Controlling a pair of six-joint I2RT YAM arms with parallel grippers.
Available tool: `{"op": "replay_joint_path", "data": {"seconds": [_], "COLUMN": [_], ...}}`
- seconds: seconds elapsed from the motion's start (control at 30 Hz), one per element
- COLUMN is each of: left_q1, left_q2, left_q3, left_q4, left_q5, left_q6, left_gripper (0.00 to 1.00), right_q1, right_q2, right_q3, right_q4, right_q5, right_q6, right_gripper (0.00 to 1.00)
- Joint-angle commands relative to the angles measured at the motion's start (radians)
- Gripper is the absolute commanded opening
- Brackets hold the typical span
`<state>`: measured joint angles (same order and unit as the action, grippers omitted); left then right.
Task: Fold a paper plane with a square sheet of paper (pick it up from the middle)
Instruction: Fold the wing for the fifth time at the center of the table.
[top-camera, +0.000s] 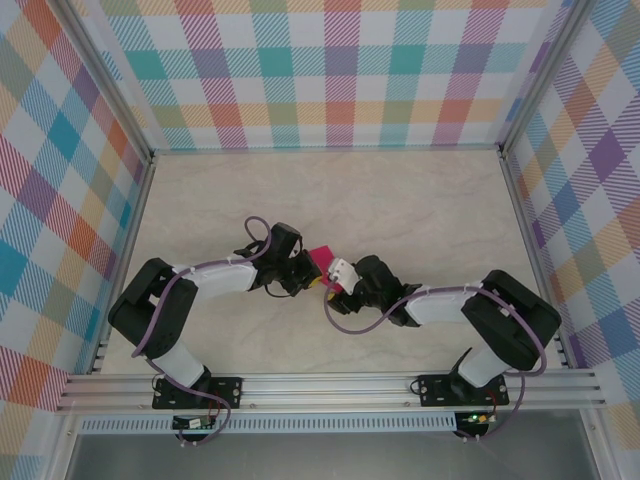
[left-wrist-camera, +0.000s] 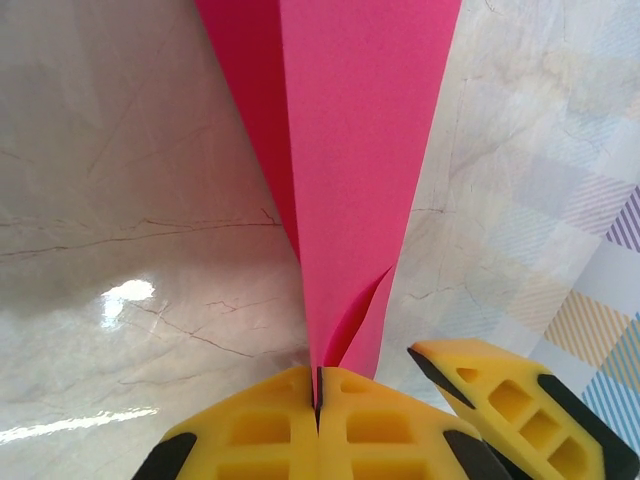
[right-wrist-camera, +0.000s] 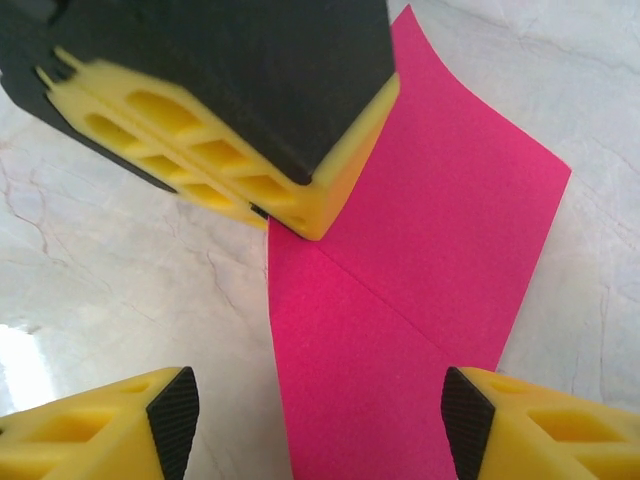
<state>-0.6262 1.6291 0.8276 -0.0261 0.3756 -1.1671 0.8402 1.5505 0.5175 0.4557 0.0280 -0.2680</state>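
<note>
Nothing legible anywhere — no text, label, brand, number or sign can be read.

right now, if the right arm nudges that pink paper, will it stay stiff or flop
Probably flops: the pink paper looks thin, and its free edge curves slightly. The fold likely stiffens it only along that line. Pinched in the shut left jaws, it would probably bend or swing rather than slide.

One pink paper sheet (right-wrist-camera: 420, 260) and two robot arms (top-camera: 215, 278) (top-camera: 440, 305).
</note>
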Motion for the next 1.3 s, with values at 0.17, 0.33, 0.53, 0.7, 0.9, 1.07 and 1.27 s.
{"op": "replay_joint_path", "data": {"seconds": [0.17, 0.33, 0.53, 0.7, 0.9, 1.07, 1.27], "left_q1": [-0.009, -0.009, -0.009, -0.009, -0.007, 0.011, 0.089], "left_q2": [-0.026, -0.034, -0.041, -0.040, -0.040, -0.055, -0.107], "left_q3": [0.023, 0.021, 0.021, 0.022, 0.024, 0.046, 0.116], "left_q4": [-0.026, -0.035, -0.044, -0.046, -0.049, -0.094, -0.239], "left_q5": [0.005, 0.002, 0.000, 0.003, 0.002, -0.008, -0.046], "left_q6": [-0.029, -0.030, -0.031, -0.031, -0.029, -0.001, 0.101], "left_gripper": [0.04, 0.04, 0.04, 0.04, 0.05, 0.18, 0.44], "right_q1": [0.043, 0.042, 0.042, 0.042, 0.043, 0.042, 0.037], "right_q2": [0.091, 0.115, 0.135, 0.149, 0.147, 0.134, 0.114], "right_q3": [-0.021, -0.020, -0.018, -0.008, -0.007, -0.008, 0.014], "right_q4": [0.256, 0.277, 0.279, 0.279, 0.278, 0.266, 0.200], "right_q5": [0.108, 0.118, 0.138, 0.148, 0.137, 0.127, 0.073], "right_q6": [-0.135, -0.129, -0.146, -0.166, -0.164, -0.143, -0.073], "right_gripper": [0.62, 0.53, 0.46, 0.39, 0.31, 0.21, 0.12]}}
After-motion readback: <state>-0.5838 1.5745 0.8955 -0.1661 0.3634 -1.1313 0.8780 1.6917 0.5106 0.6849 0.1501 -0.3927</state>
